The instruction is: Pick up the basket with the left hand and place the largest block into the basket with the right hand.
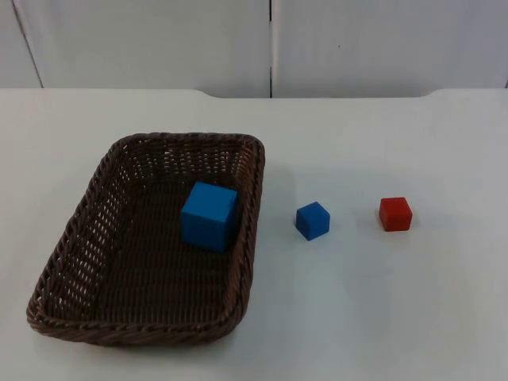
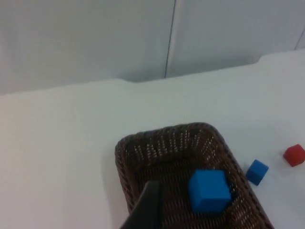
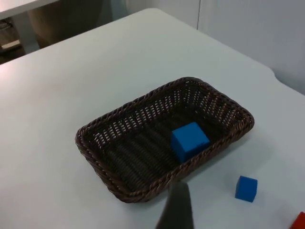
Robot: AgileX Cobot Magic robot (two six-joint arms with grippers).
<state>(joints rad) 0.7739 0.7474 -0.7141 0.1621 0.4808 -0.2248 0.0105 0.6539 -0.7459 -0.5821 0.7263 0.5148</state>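
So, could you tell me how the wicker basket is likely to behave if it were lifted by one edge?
The basket looks like stiff woven wicker, so it should probably hold its shape. Its open weave suggests it is light. Lifted by one edge it would likely tilt, and the large blue block, lying loose inside near one side wall, might slide across the floor.

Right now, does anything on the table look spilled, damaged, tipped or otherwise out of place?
Nothing stands out. The brown basket sits flat on the white table, weave intact, with the large blue block resting inside it near one long wall. The small blue block and the red block stand apart beside it.
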